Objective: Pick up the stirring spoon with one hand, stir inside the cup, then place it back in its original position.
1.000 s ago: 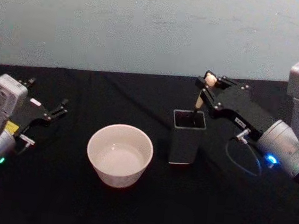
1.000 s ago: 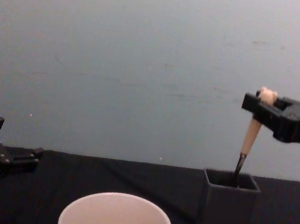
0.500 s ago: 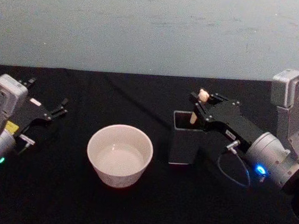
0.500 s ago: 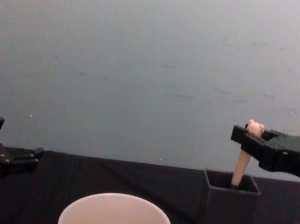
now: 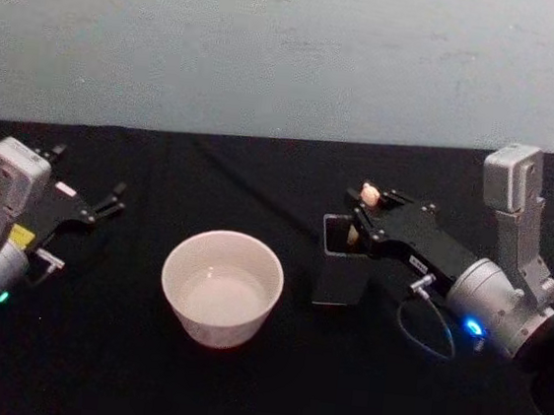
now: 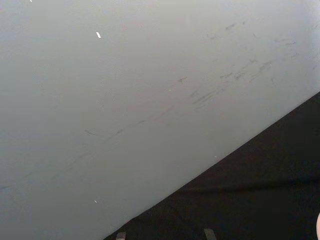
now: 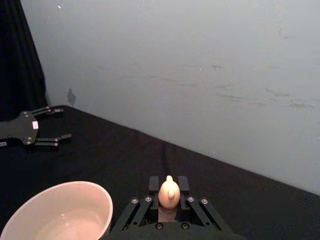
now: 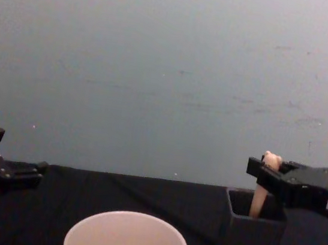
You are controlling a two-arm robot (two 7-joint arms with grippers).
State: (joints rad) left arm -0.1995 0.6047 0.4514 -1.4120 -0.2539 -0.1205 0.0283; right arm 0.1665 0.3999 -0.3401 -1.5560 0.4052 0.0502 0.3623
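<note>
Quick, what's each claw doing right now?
Left claw: open, empty, parked at the table's left.
Right claw: closed on the stirring spoon, over the dark holder.

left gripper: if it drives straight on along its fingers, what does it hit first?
Probably nothing nearby. The idle left black gripper points across the black table toward the pale blue-grey wall, passing behind the wide cream-white cup. So the wall comes first, though depth is unclear.

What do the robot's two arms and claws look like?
Both arms are silver-grey, each with a boxy grey camera block on the wrist. The right gripper is flat and black with a white label, a looping thin cable and a blue light. The left gripper is black too, with white and yellow stickers and a green light.
</note>
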